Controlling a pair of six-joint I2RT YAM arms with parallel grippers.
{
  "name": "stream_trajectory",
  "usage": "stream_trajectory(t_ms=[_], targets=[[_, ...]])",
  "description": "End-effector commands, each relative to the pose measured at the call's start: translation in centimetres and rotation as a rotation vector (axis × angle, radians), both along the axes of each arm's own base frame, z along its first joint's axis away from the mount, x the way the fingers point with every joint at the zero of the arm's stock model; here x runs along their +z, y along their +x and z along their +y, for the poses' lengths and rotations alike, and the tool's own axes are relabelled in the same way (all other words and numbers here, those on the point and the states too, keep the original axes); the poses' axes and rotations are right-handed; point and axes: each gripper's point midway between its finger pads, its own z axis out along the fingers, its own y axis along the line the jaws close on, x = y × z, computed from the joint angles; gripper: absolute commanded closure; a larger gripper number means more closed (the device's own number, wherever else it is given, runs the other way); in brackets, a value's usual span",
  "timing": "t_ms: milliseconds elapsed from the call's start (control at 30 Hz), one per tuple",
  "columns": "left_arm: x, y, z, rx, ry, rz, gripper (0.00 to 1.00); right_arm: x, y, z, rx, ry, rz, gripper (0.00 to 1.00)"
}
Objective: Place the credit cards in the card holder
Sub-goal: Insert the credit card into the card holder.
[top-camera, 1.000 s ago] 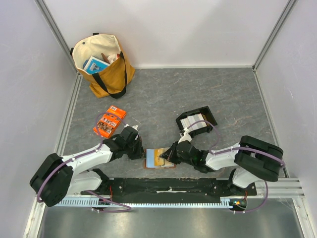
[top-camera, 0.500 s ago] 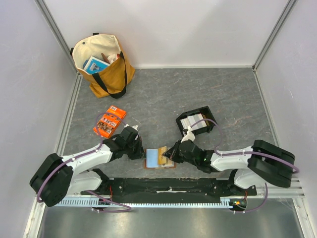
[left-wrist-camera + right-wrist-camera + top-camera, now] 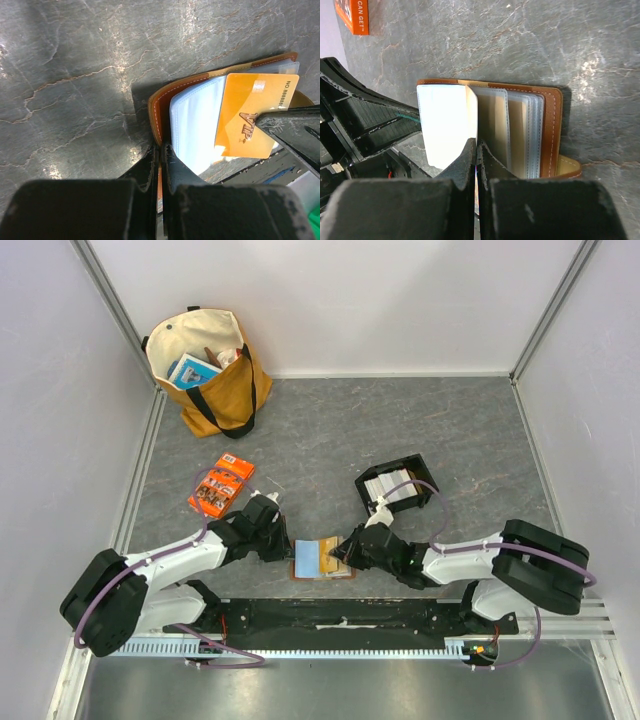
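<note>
The card holder (image 3: 322,560) lies open near the front edge, a tan-brown leather wallet with clear sleeves (image 3: 520,135). My left gripper (image 3: 288,545) is shut on its left cover (image 3: 159,112), pinching the leather edge between the fingertips (image 3: 161,150). My right gripper (image 3: 343,553) is shut on an orange credit card (image 3: 255,117) marked VIP. It holds the card over the pale blue sleeve page (image 3: 192,127). In the right wrist view the card shows only edge-on between the jaws (image 3: 476,145). More credit cards (image 3: 388,484), white and grey, stand in a black tray.
The black tray (image 3: 420,472) sits behind the right gripper. An orange printed packet (image 3: 220,487) lies to the left of the wallet. A tan tote bag (image 3: 205,365) stands at the back left. Grey walls enclose the table on three sides.
The right arm's elbow has swung out to the right and its gripper has shifted slightly over the wallet with the orange card. The left gripper has stayed on the cover.
</note>
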Motion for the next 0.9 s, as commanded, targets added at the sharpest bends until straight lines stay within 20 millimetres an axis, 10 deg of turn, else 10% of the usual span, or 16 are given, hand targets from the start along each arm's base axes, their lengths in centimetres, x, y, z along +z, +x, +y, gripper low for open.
stream_trajectory(t_ms=[0,867], targets=[[-0.4,0.1,0.3,0.026,0.012,0.007,0.98,-0.7,-0.3,0.5,0.031,-0.013,0.009,1.0],[-0.7,0.2,0.7,0.053,0.032,0.008,0.98,-2.5,-1.9,-0.9,0.005,-0.062,0.119,1.0]])
